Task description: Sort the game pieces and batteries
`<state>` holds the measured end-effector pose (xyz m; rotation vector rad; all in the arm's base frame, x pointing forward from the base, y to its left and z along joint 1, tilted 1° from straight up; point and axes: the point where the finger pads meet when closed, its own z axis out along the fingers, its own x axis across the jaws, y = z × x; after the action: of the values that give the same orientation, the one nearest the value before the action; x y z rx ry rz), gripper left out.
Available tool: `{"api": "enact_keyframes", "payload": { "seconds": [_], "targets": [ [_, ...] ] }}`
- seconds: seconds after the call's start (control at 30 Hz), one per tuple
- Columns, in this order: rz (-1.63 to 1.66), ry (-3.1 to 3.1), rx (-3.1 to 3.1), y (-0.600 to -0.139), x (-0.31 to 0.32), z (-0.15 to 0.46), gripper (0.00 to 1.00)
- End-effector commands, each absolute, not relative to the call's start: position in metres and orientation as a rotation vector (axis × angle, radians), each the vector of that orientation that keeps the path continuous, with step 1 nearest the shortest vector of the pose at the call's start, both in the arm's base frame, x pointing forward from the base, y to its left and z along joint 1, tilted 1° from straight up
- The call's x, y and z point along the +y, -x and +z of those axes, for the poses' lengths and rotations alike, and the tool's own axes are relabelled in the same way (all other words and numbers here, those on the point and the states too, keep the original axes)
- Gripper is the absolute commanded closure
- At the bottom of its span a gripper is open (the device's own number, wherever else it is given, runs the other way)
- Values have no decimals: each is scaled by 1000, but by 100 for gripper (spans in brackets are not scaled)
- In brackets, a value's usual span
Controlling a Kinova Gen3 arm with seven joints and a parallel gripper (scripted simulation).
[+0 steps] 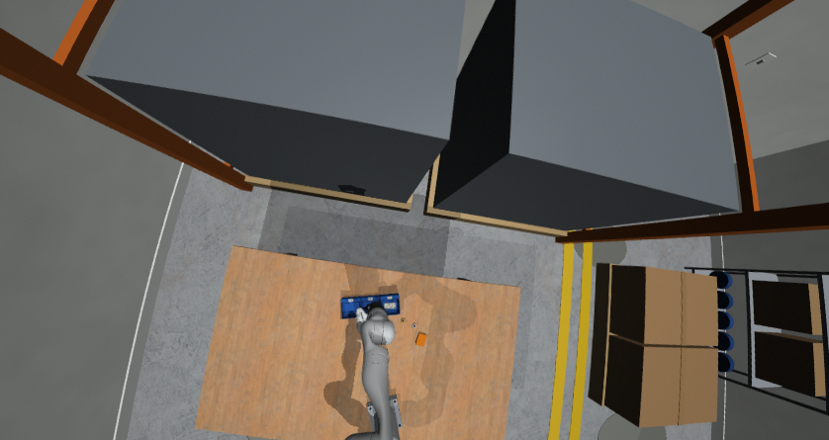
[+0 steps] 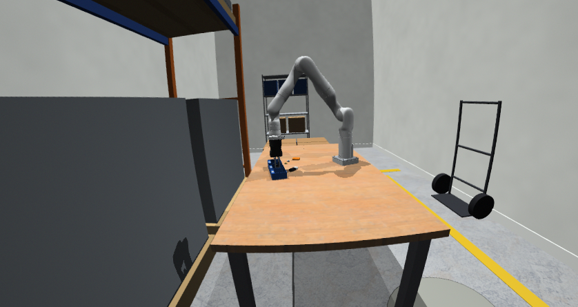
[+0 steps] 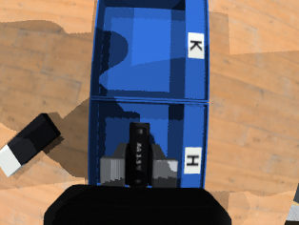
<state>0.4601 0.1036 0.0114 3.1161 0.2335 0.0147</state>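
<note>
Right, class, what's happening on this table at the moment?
A single grey robot arm is sorting small items into a row of blue bins on a wooden table. Its tool is shut on a dark, slim object, probably a battery, held directly over the bin marked H. The neighbouring bin K looks empty. A black-and-white piece lies on the table beside the bins, and an orange item lies farther off.
</note>
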Motion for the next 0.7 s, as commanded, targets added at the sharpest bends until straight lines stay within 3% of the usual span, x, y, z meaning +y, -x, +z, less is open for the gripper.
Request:
{"api": "enact_keyframes", "payload": {
  "seconds": [0.0, 0.6, 0.63, 0.67],
  "targets": [
    [9, -3115, 231, -459, 102, 6, 69],
    [9, -3115, 231, -459, 102, 0, 69],
    [9, -3115, 231, -459, 102, 0, 40],
    [9, -3115, 231, -459, 102, 0, 40]
  ]
}}
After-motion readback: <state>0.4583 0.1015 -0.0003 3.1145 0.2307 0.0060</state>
